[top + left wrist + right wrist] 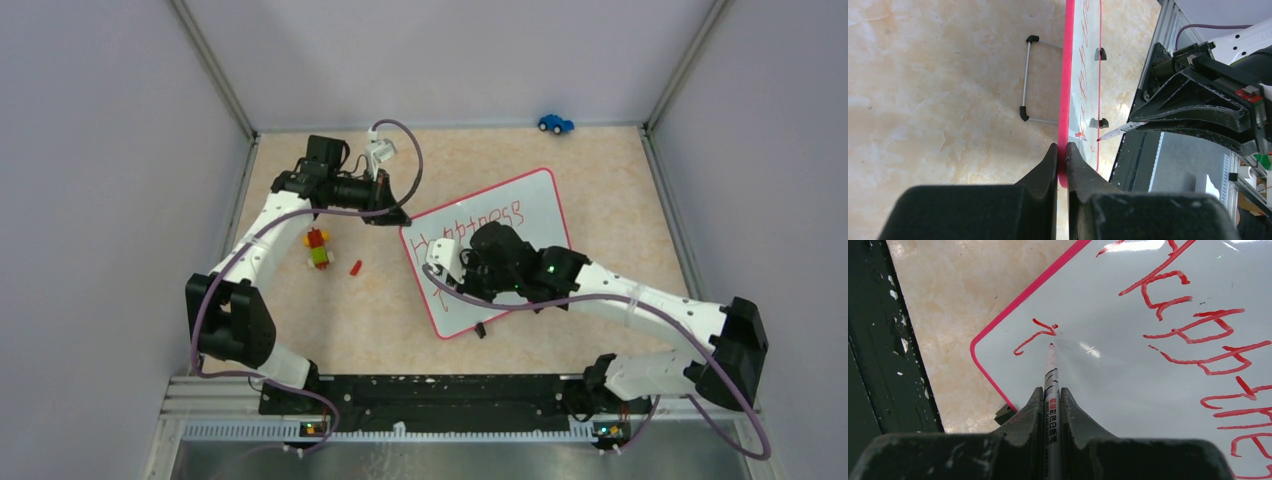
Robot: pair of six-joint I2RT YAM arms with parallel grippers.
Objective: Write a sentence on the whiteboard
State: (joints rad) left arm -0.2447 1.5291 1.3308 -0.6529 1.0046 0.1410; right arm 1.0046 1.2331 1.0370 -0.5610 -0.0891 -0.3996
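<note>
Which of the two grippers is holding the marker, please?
The right gripper grips the marker, tip at the whiteboard; the left gripper instead pinches the whiteboard's pink edge.

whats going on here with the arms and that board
The left tool is clamped on the whiteboard's pink edge, steadying it. The right tool grips a marker, its tip at the board beside a short red stroke that starts a second line. The first line reads "Happiness"; the rest is not yet written.

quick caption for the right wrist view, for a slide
Right gripper shut on a marker, its tip at the whiteboard beside the opening stroke of line two of the sentence.
</note>
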